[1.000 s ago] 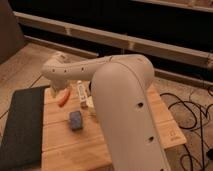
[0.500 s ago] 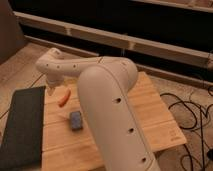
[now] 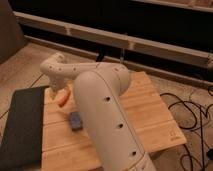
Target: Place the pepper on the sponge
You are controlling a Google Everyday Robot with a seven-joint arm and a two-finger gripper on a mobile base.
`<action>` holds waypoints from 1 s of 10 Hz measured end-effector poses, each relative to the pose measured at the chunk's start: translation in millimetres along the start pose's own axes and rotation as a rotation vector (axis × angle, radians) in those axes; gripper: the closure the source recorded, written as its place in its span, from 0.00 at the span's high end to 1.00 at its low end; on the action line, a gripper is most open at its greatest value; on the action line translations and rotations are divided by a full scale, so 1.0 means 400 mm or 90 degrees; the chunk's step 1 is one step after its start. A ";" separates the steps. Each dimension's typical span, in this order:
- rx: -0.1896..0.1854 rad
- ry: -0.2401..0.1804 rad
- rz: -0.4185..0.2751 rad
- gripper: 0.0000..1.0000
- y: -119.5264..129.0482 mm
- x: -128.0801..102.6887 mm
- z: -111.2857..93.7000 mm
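Wooden table, pepper just beside claw

Body: arm in a smooth cream-white shell; thick rounded tubular links, bulbous joints. Small dark round dots, holes or screws, run in rows along both links. The end effector, same cream colour, sits at the arm's far end above the desk's left rear corner.

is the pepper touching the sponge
Apart: an earlier camera view shows a gap between the pepper and the sponge. The gripper hangs right over the pepper.
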 end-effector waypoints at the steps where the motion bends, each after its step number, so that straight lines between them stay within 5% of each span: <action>1: -0.001 0.007 0.010 0.65 -0.010 0.004 0.010; 10: -0.050 0.037 0.040 0.65 -0.053 -0.005 0.127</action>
